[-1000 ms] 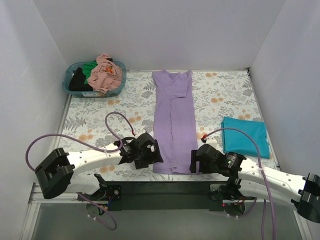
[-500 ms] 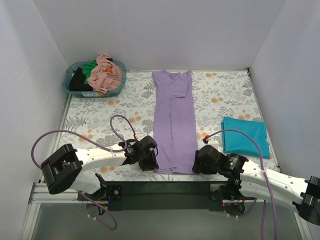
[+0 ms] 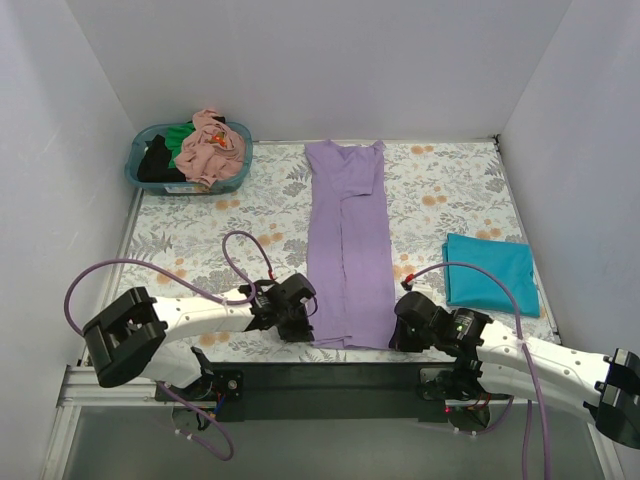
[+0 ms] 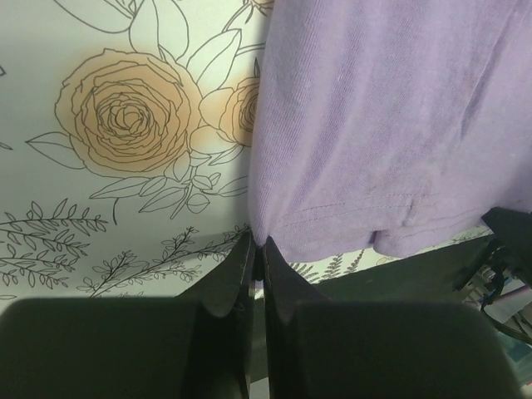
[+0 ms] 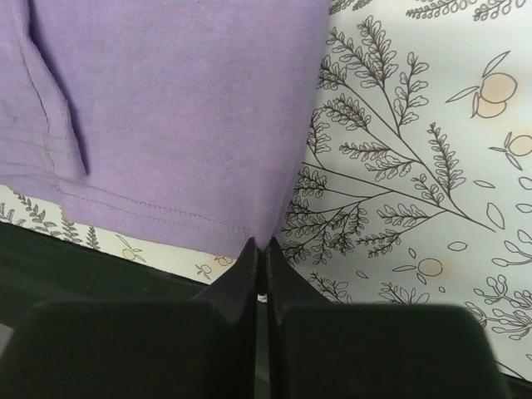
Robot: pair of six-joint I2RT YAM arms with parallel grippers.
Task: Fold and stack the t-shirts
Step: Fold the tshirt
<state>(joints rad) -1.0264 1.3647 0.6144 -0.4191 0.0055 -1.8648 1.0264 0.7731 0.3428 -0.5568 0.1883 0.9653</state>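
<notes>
A lavender-purple t-shirt, folded into a long narrow strip, lies down the middle of the table with its hem at the near edge. My left gripper is shut on the hem's near-left corner; in the left wrist view that gripper pinches the purple cloth. My right gripper is shut on the near-right corner, and the right wrist view shows its tips nipping the purple hem. A folded teal-blue t-shirt lies flat at the right.
A teal plastic basket at the back left holds salmon-pink, green and black shirts. The grey floral table cover spans the table. White walls enclose three sides; the black near edge runs under the arms.
Both grippers moved in to the purple shirt's near corners and went from open to shut on the hem. The shirt itself has barely shifted.
</notes>
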